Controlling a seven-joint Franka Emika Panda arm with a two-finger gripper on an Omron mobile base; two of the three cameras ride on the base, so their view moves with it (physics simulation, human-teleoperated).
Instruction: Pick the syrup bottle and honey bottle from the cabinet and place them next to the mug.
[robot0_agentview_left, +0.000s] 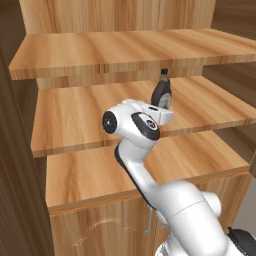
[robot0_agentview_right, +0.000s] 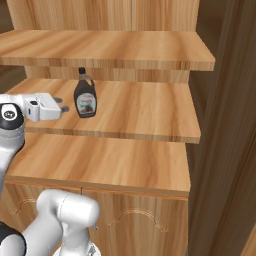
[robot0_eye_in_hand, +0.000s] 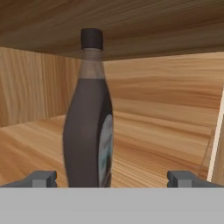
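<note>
The syrup bottle (robot0_agentview_right: 85, 99) stood upright on the middle open shelf of the cabinet (robot0_agentview_right: 145, 112), under the top plank. The right base view showed its broad face and pale label, with the gripper (robot0_agentview_right: 64, 108) just beside it on the left, apart from it. From the left base view the arm's hand hid the bottle's base. The hand view met the bottle edge-on, between the wide-spread fingertips (robot0_eye_in_hand: 43, 178), which held nothing.

Matt grained wood cabinet (robot0_agentview_right: 150, 55), glossy dark plastic-looking syrup bottle (robot0_eye_in_hand: 89, 127), smooth paper-like label (robot0_agentview_right: 87, 104)
</note>
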